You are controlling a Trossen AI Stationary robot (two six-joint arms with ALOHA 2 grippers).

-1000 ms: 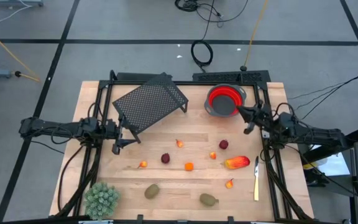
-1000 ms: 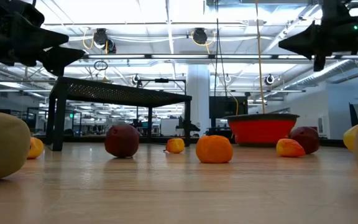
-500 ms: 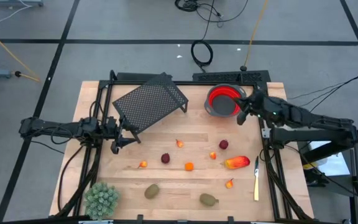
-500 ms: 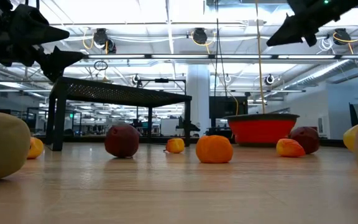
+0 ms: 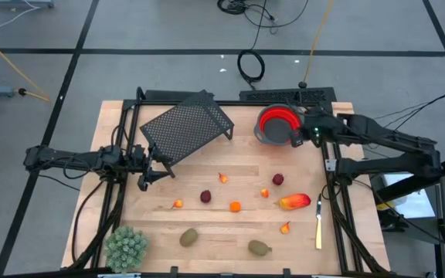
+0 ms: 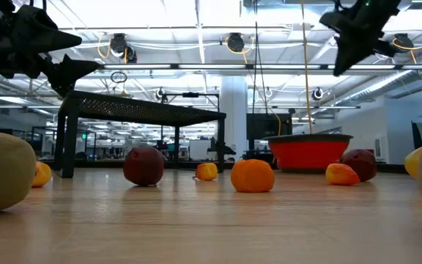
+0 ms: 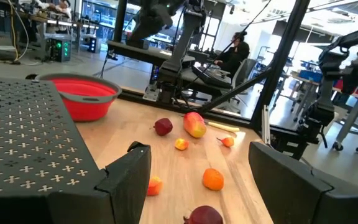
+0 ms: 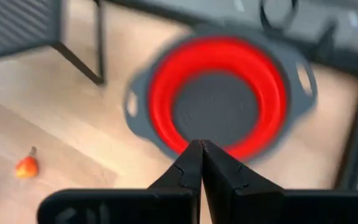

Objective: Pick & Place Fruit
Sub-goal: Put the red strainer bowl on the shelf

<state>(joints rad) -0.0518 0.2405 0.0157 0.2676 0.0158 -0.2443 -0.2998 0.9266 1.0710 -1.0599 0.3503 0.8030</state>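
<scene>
I have the right gripper pinched shut and empty above the red bowl. Left gripper waits partly open. The fruit lies scattered well below my claw; light, hard, probably slippery, so I'd pinch each across its middle.

dark red balls: two, one nearest the right pincer, the other nearer the left pincer
long piece: red-orange-yellow, lying flat, farther from the right pincer than the near ball
small orange bits: scattered on the worktop between both pincers, one round
brownish-green ovals: two, lying farthest from both pincers
</scene>
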